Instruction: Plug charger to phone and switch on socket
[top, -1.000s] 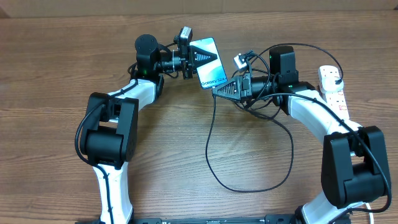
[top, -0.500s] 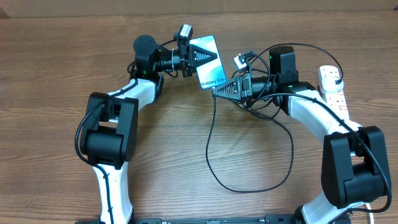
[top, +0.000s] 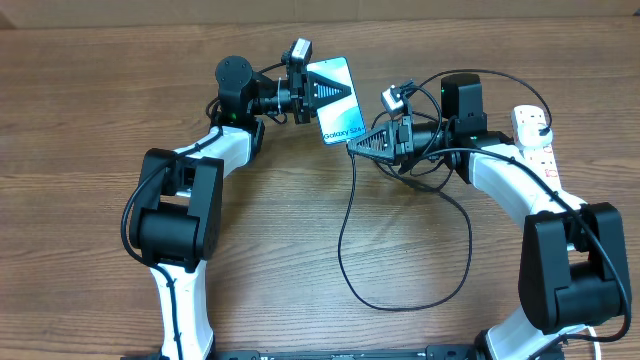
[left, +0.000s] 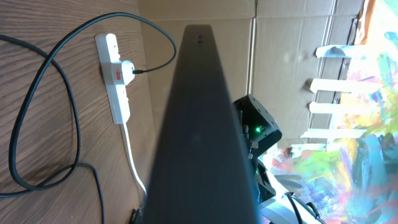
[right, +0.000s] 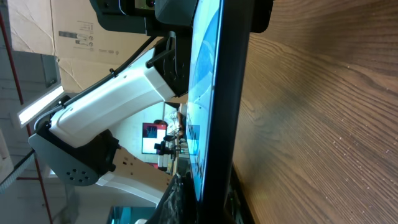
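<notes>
The left tool (top: 330, 91) is clenched on the phone (top: 342, 112) and holds it above the desk (top: 80, 200), near the middle of the far edge, with the teal screen and its dark lettering turned up toward the overhead camera. The right tool (top: 356, 146) sits at the phone's lower end, touching it or just short of it; the overhead view does not settle which. Its fingers are closed on the tip end of the charger (top: 340, 232), whose thin black cable drops from there, loops wide across the desk toward the near edge and climbs back under the right arm.

Compared with a second ago, both tools and the phone have drifted slightly toward the right edge. The hanging cable has followed, while the rest of the loop lies as it did.

The socket (top: 538, 145) lies along the right edge near the far corner, unmoved. In the left wrist view a plug sits in it, with a thin dark lead arcing away. In the right wrist view the phone's dark rim fills the centre, seen edge-on.
</notes>
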